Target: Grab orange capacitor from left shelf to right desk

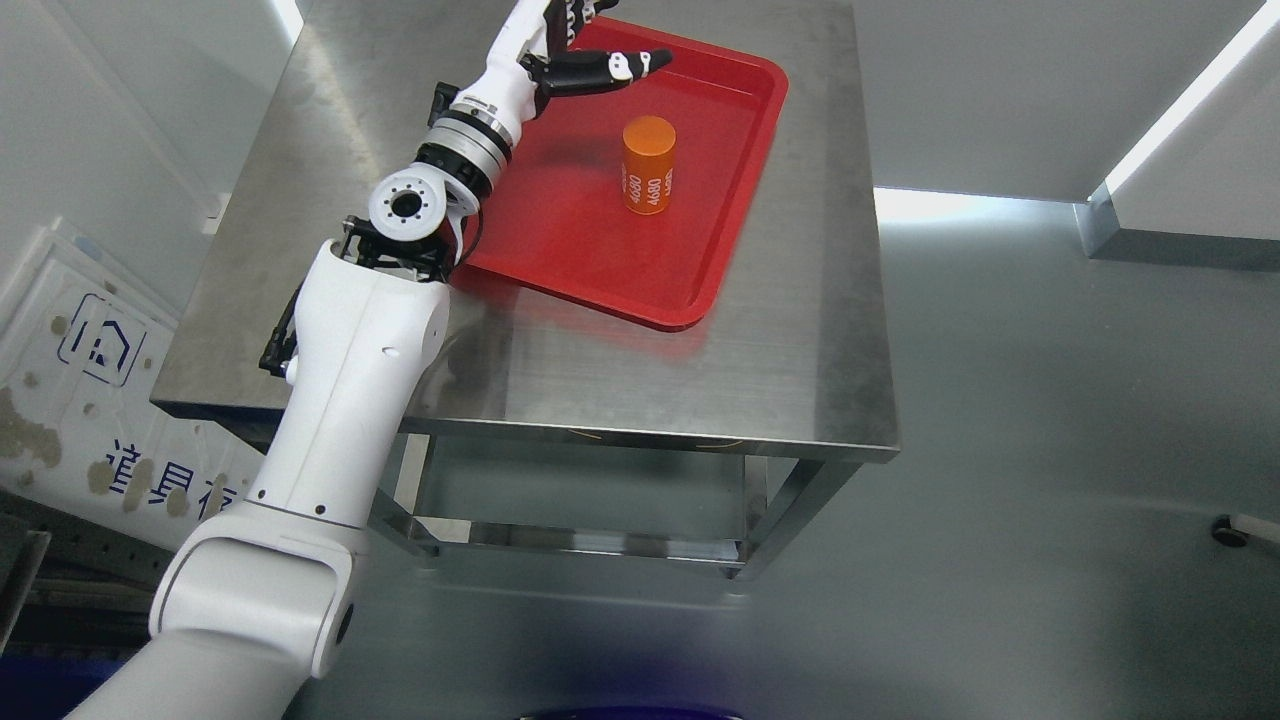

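Nearest you, the white left arm rises from the lower left corner of the view and crosses the near left part of the brushed stainless-steel desk [620, 380], so its elbow and wrist clear the desk's near edge before the reach begins. You cannot see a right arm at all.

Further on, the shallow red plastic tray [590, 270] lies skewed on the desk, toward the far right corner. Its raised rim keeps anything set inside from rolling off.

Inside the tray, toward its far right side, the orange cylindrical capacitor with white "4680" print [648, 165] stands upright on its flat end, touching nothing but the tray floor. That posture leaves its round side free all the way round.

Farthest away, your black-and-white left hand [575, 50] hovers over the tray's far left corner, fingers spread and holding nothing, thumb pointing toward the capacitor but well apart from it. By my reading, the capacitor already rests where it belongs and the hand is clear of it.
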Controlling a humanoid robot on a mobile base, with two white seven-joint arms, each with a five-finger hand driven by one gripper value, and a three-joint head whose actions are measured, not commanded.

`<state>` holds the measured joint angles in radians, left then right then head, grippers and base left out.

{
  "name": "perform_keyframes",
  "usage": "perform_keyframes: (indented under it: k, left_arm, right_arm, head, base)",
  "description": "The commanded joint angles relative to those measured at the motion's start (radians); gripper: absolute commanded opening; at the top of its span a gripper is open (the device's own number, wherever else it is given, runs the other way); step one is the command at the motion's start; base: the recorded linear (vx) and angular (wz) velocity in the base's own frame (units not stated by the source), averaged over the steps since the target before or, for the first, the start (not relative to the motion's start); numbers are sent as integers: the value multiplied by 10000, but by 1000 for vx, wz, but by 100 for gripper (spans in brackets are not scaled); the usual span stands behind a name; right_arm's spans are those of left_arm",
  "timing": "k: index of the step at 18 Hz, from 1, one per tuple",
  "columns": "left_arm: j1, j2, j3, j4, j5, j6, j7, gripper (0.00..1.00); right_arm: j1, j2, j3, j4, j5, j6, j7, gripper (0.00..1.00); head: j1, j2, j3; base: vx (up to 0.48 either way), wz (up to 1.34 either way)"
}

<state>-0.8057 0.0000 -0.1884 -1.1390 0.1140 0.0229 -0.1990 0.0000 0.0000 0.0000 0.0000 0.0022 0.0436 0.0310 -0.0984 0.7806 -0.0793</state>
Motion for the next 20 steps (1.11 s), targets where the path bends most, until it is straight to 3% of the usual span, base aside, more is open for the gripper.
perform_keyframes:
  k: [1, 3, 9, 20]
  left_arm:
    - [291, 610, 2666, -1707, 10, 477, -111, 99]
    - [1073, 1209, 2804, -2488, 10, 416, -233, 100]
    - [3331, 1503, 3709, -4087, 25, 400, -679, 100]
    - [3562, 1933, 3940, -4241, 25, 446, -740, 100]
  right_arm:
    - [15, -175, -107, -337, -22, 8, 12, 100]
    - [15, -175, -107, -337, -22, 8, 12, 100]
    - [15, -175, -107, -337, -22, 8, 12, 100]
    - [15, -175, -107, -337, -22, 8, 12, 100]
  head:
    - [0, 0, 0]
    - [0, 0, 0]
    - [0, 0, 0]
    - [0, 0, 0]
  base:
    - [0, 0]
    - [0, 0]
    - [0, 4]
    - [0, 0]
